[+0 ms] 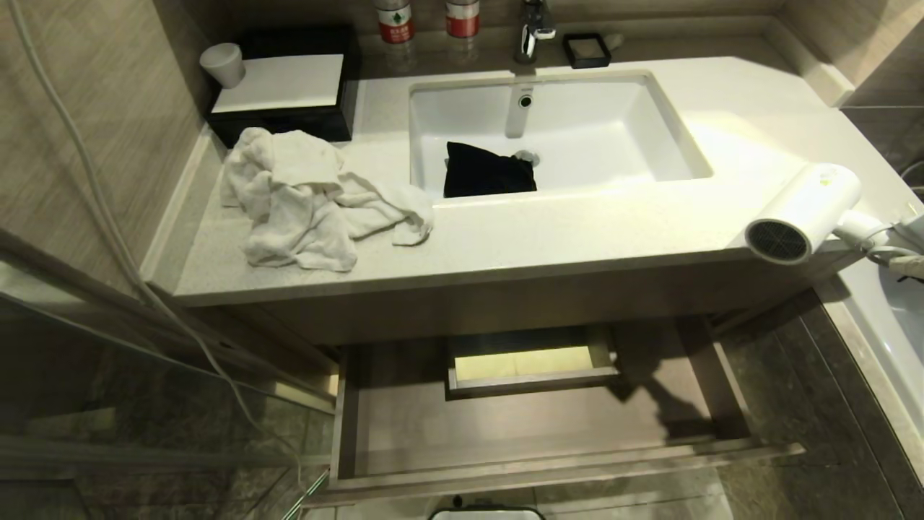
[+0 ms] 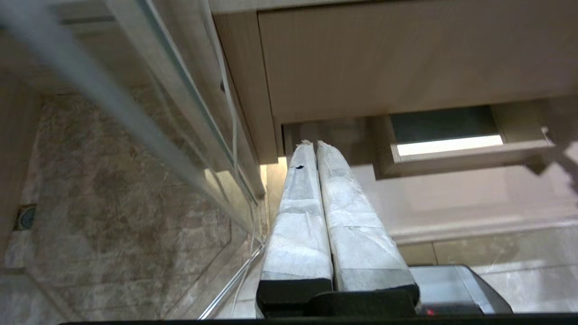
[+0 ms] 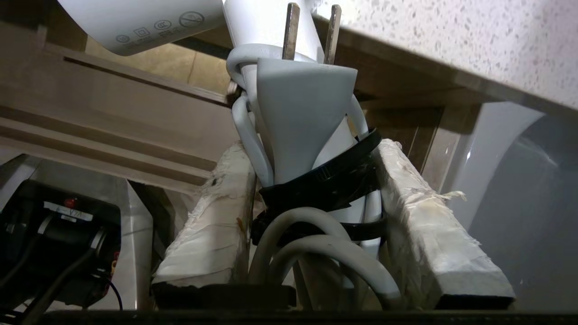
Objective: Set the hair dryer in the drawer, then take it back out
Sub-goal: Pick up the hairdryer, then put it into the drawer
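Dryer: the hair dryer [image 1: 805, 213] sits at the right edge of the head view, level with the counter [image 1: 548, 231] front, grille end toward the lower left. Whether it rests on the counter edge or hangs just clear, I cannot tell.
Right gripper: the right gripper [image 3: 316, 176] has its jaws clamped on the dryer's handle and the strapped cord bundle [image 3: 316, 234]; the plug [image 3: 302, 108] stands up between the padded fingers [image 3: 207, 216].
Left gripper: the left gripper [image 2: 316, 149] hangs low beside the cabinet, jaws pressed together on nothing, idle.
Drawer: the drawer [image 1: 520, 469] is pulled out at the lower middle of the head view, bare floor showing around the boxed cut-out [image 1: 530, 365].
Clutter: a towel [image 1: 310, 198] lies at the upper left of the counter and a black cloth [image 1: 487, 170] is in the sink [image 1: 678, 123], both well apart from the dryer.
Stage: my guess is the dryer is being carried, and it is not in the drawer.
Risk, grip: the hold is on cord and handle together, so the barrel could swing or twist in the jaws.
Risk, path: coming down, the barrel may knock the counter edge or drawer front.
Risk, placing: set too far back, it could drop onto or into the cut-out.
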